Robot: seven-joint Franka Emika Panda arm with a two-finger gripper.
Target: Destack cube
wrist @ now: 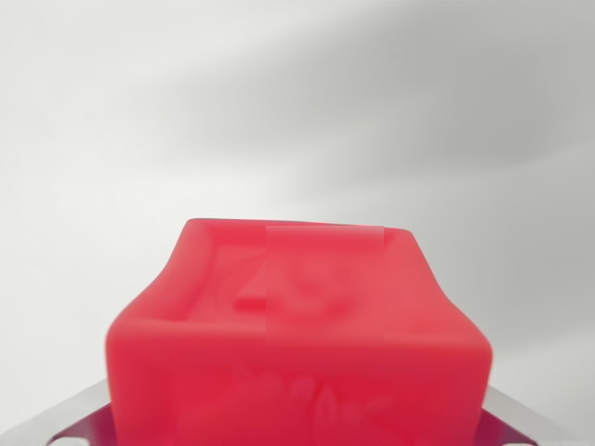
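Observation:
A red cube (297,334) fills the lower middle of the wrist view, very close to the camera and blurred. Its top face has a raised rim and a sunken, embossed centre. Grey metal parts of my gripper (297,429) show at both lower corners, hard against the cube's sides, so the gripper looks shut on the cube. The fingertips themselves are hidden behind the cube. No second cube shows in this view.
Behind the cube lies a plain white-grey surface (297,111) with soft shadows, blurred and without visible edges or other objects.

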